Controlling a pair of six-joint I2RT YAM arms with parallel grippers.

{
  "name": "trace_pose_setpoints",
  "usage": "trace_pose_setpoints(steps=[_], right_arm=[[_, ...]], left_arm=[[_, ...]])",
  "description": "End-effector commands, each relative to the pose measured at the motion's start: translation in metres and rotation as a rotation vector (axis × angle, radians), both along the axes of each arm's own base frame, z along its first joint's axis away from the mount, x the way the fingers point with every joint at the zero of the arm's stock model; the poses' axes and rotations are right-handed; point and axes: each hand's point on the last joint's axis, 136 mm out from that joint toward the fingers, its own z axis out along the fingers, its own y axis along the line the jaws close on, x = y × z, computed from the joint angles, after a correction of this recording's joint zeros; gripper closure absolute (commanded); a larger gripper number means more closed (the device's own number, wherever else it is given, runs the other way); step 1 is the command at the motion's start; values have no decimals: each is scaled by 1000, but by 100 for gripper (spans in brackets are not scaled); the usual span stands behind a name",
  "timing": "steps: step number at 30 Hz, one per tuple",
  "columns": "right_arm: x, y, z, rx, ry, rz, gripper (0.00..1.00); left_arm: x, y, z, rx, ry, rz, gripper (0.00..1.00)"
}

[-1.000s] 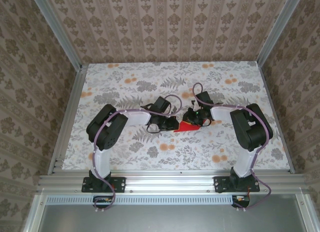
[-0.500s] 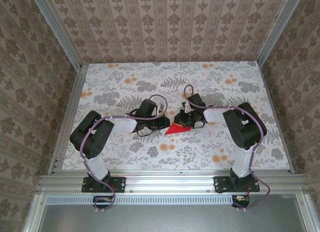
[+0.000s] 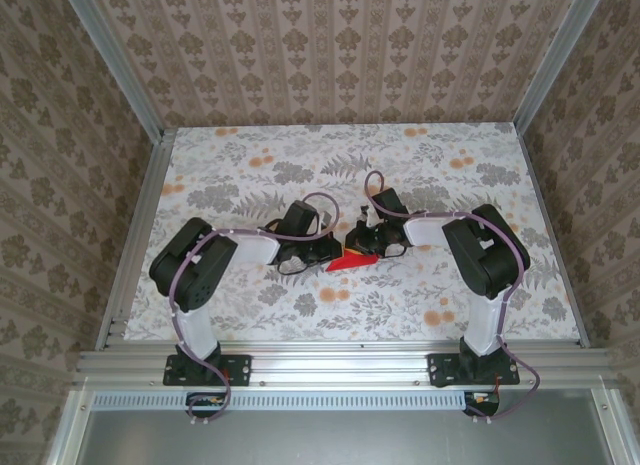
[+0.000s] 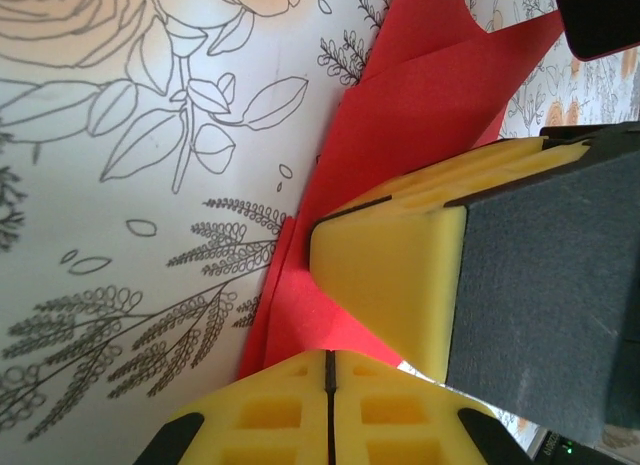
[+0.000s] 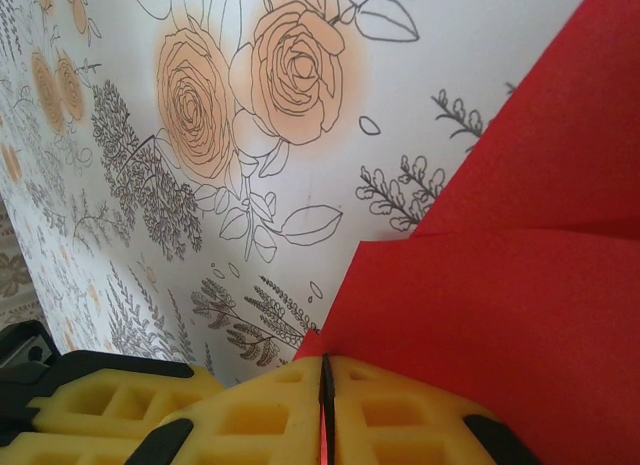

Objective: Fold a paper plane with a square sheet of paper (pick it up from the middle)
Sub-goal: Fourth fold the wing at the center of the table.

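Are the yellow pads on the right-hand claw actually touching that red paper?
Touching. The right wrist view shows the right gripper with its yellow pads shut together and a sliver of the red paper pinched in the seam between them.

red paper (image 4: 430,95), yellow fingers (image 4: 390,275), floral table (image 3: 250,165)

Black-white arms (image 3: 250,247), seemingly purple cables (image 3: 322,195).

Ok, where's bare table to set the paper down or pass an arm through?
Free: the far half of the table, up to the back wall; the near strip between the left arm and right arm. Crowded: the centre, where the left gripper and right gripper meet on the paper.
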Motion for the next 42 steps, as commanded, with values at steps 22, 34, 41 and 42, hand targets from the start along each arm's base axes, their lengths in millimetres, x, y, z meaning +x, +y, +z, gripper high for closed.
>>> trace_pose_setpoints(steps=[22,34,41,42], right_arm=[[-6,-16,34,-28,-71,-54,76],[-2,-20,-1,-95,-12,-64,81],[-8,-24,-19,-117,36,-77,83],[-9,-24,-20,-119,38,-77,84]], left_arm=[[-2,10,-20,154,-11,-15,94],[-2,8,-17,154,-15,-15,94],[-1,-12,16,21,-43,-58,89],[-2,-15,21,-4,-45,-65,89]])
